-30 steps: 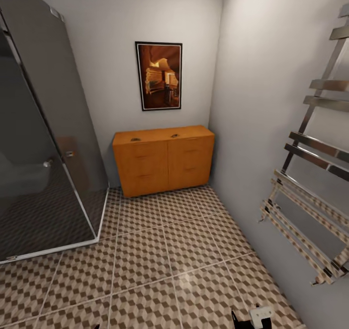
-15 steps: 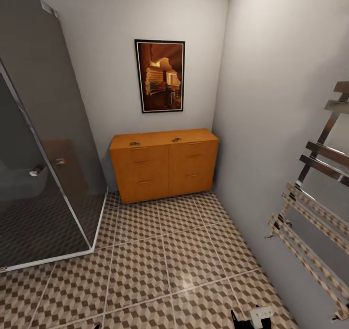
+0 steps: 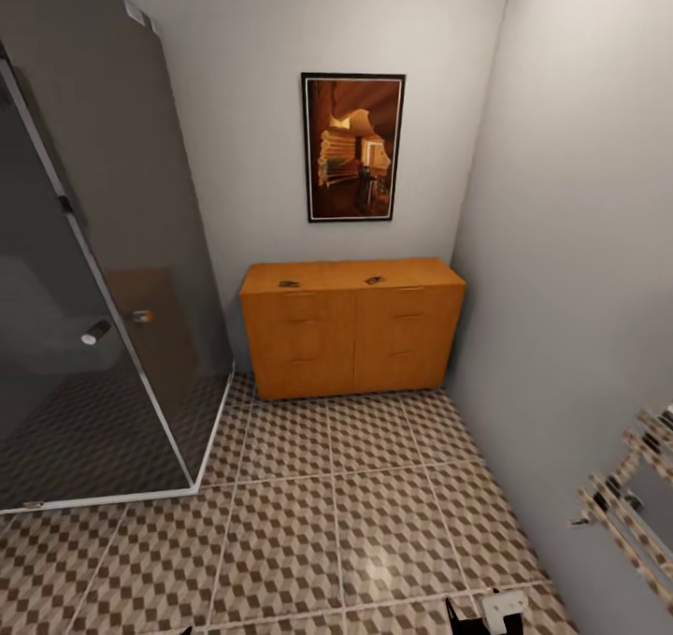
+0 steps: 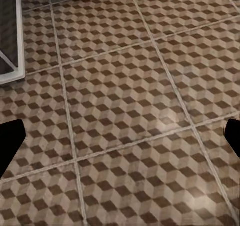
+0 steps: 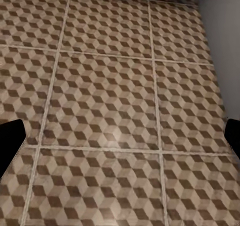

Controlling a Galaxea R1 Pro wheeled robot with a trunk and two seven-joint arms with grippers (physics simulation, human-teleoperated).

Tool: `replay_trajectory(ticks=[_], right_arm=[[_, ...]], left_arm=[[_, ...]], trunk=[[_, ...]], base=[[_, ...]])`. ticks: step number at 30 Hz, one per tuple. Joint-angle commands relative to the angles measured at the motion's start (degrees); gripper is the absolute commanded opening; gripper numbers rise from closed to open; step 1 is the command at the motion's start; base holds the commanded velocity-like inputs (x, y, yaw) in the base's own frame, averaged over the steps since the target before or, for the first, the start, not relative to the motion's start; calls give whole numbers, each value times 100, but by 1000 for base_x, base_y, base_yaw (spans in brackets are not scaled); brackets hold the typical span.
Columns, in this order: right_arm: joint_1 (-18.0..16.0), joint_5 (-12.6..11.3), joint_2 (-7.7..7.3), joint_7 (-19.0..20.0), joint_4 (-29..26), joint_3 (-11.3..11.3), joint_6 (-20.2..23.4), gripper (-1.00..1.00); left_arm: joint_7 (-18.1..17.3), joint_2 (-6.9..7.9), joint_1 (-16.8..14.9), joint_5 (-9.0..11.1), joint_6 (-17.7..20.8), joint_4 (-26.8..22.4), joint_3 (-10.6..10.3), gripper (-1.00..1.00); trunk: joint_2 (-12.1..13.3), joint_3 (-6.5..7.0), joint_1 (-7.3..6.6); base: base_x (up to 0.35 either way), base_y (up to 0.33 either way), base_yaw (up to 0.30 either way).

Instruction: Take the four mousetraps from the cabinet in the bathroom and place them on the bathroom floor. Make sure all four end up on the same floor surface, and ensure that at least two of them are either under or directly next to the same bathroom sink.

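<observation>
Swinging leftward, the head camera now centres the cabinet (image 3: 353, 328) and has pushed the towel rail (image 3: 628, 509) toward the frame's edge. Two small dark objects, probably mousetraps (image 3: 289, 283), lie on the cabinet top, though they are too small to be sure. Both the left gripper (image 4: 120, 136) and right gripper (image 5: 120, 136) hang wide open, empty, over the bathroom floor (image 3: 374, 504). Such boards should be light and stiff; pinching the long wooden edges, clear of the wire, seems safest.

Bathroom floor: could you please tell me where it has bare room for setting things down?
The bathroom floor is bare between the shower enclosure, the cabinet and the right wall. The cabinet top already carries two small objects.
</observation>
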Motion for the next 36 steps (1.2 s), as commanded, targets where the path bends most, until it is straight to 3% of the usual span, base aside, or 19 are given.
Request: replay_trajectory(ticks=[1, 11, 36], right_arm=[[-3, -57, -1, -8, 1, 53, -15, 100], [-3, -57, -1, 0, 1, 53, -15, 100], [-3, -57, -1, 1, 1, 53, -15, 100]], left_arm=[[1, -4, -11, 55, -32, 22, -51, 100], [1, -4, -11, 55, -30, 22, -51, 100], [1, -4, -11, 55, -31, 22, -51, 100]], trunk=[[-11, -12, 7], [-11, -12, 7], [-11, -12, 7]], base=[[328, -85, 243], [327, -86, 161], [320, -91, 7]])
